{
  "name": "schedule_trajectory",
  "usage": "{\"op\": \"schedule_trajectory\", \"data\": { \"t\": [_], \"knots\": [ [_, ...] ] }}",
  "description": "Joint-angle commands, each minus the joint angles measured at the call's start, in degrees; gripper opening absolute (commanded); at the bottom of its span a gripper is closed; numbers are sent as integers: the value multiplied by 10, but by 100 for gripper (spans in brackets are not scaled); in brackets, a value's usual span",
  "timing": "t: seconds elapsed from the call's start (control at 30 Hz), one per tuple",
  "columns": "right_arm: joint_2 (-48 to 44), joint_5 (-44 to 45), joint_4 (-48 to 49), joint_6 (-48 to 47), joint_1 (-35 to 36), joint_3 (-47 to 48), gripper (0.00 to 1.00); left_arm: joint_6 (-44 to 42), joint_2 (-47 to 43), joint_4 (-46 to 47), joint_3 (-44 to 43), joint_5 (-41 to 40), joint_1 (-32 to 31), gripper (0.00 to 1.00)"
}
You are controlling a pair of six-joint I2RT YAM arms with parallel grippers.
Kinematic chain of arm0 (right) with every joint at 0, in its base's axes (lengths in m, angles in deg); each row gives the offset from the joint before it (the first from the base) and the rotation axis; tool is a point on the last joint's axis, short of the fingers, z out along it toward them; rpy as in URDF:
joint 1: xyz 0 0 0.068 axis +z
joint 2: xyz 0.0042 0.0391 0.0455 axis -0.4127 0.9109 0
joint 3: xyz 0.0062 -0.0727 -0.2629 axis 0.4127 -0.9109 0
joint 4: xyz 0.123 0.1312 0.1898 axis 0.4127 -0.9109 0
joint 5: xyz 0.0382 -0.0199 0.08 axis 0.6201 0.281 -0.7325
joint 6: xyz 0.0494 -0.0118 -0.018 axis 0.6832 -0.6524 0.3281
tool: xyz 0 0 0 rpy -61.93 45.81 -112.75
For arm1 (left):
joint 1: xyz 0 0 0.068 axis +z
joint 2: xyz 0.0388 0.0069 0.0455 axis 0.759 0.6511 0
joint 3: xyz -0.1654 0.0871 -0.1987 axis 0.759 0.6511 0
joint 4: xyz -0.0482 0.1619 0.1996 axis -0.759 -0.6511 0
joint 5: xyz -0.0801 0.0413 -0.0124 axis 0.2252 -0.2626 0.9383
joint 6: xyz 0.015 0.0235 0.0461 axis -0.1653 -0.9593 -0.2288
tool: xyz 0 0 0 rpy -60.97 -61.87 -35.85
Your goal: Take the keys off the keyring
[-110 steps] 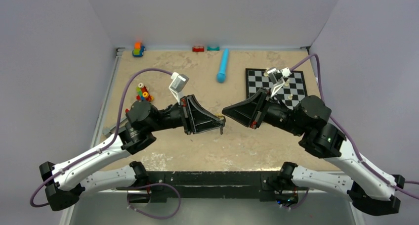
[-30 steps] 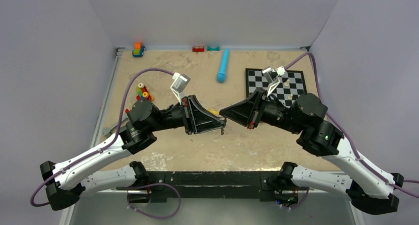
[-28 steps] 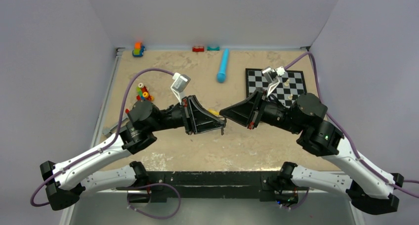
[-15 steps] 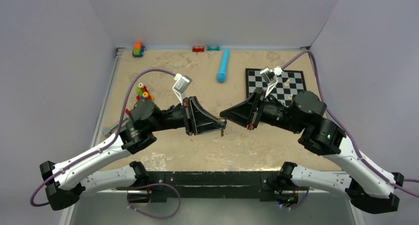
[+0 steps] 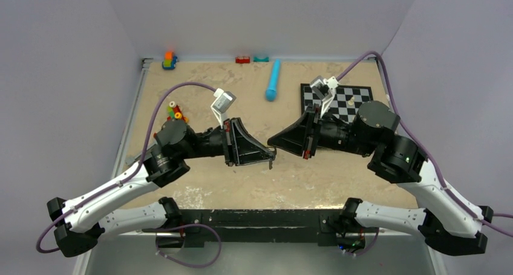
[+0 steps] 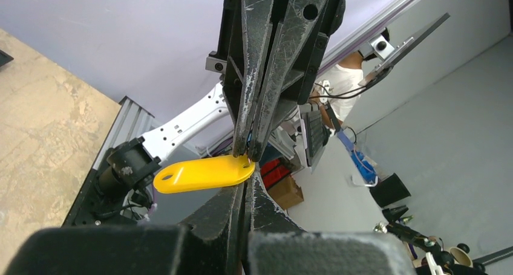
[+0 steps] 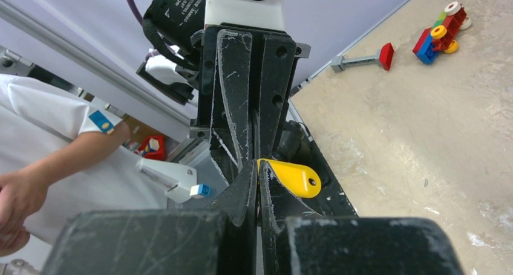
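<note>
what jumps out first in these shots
The left gripper and right gripper meet tip to tip above the table's middle, both shut. A bright yellow tag sticks out sideways where they meet. Farther back lie a blue cylinder and a chessboard.

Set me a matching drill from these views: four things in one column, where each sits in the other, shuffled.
Things:
1. yellow tag
2. blue tube
3. chessboard
4. orange-and-blue block stack

Places:
A. far left corner of the table
B. far right, partly hidden by the right arm
C. where the tips of the left gripper and right gripper meet
D. far middle, lying flat

Pairs: 1-C, 2-D, 3-B, 4-A.
</note>
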Motion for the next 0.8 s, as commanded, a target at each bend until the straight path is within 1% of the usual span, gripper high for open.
{"op": "schedule_trajectory", "data": {
  "t": [0.0, 0.23, 0.47, 0.67, 0.7, 0.77],
  "knots": [
    [12, -30, -15, -43, -7, 40, 0, -19, -3, -44, -24, 24, 3, 0],
    [30, -68, -62, -92, -30, 75, 0, -34, 6, -96, -45, 51, 10, 0],
    [42, -109, -94, -134, -47, 89, 0, -35, 16, -105, -52, 71, 20, 0],
    [44, -125, -97, -142, -54, 82, 0, -37, 17, -104, -53, 77, 22, 0],
    [43, -126, -94, -141, -54, 80, 0, -38, 17, -121, -53, 77, 22, 0],
    [43, -132, -92, -142, -54, 78, 0, -38, 19, -124, -54, 79, 22, 0]
  ]
}}
